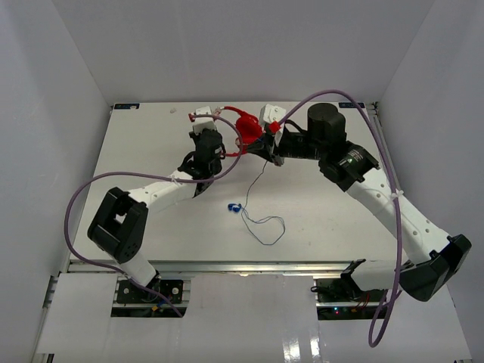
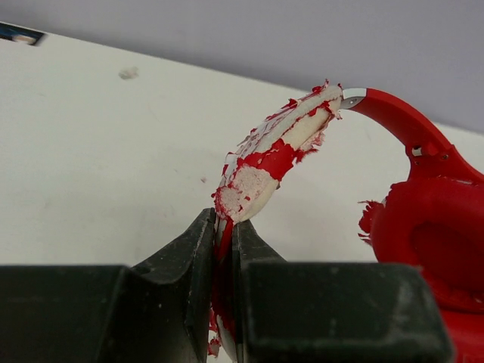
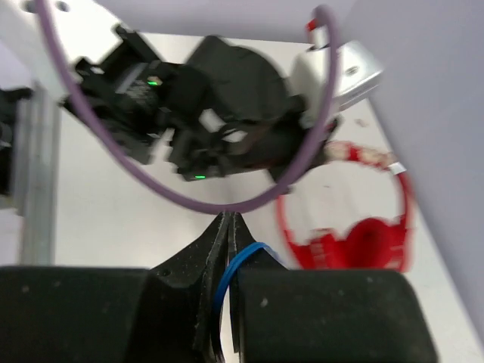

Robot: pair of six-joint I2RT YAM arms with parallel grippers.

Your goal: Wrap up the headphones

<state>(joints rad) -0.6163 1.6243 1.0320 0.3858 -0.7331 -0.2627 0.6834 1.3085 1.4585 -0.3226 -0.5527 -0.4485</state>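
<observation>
One pair of red headphones [image 1: 246,123] is held up above the far middle of the tabletop [image 1: 325,219], between the two hands. The headband [image 2: 276,159] arches up and to the right to a red earcup [image 2: 431,227]. Its padding is badly flaked, with white foam showing under scraps of red covering.

The left hand [image 2: 225,227] is closed narrowly on the lower end of that padded band, with its two black fingers pressed against either side. From above, the left hand [image 1: 225,153] reaches in from the left side of the headphones.

The thin blue-grey cable [image 1: 257,189] runs from the headphones toward the near edge, forms a loose loop on the tabletop, and ends at a blue plug [image 1: 234,207] lying well apart from the earcups.

The right hand [image 3: 229,227] is pinched tight on the blue cable [image 3: 242,257], which curves out from between its fingers. The right wrist view is blurred, but the headphones [image 3: 355,246] are visible just beyond.

Thick purple robot cables [image 1: 76,204] arc over both arms.
</observation>
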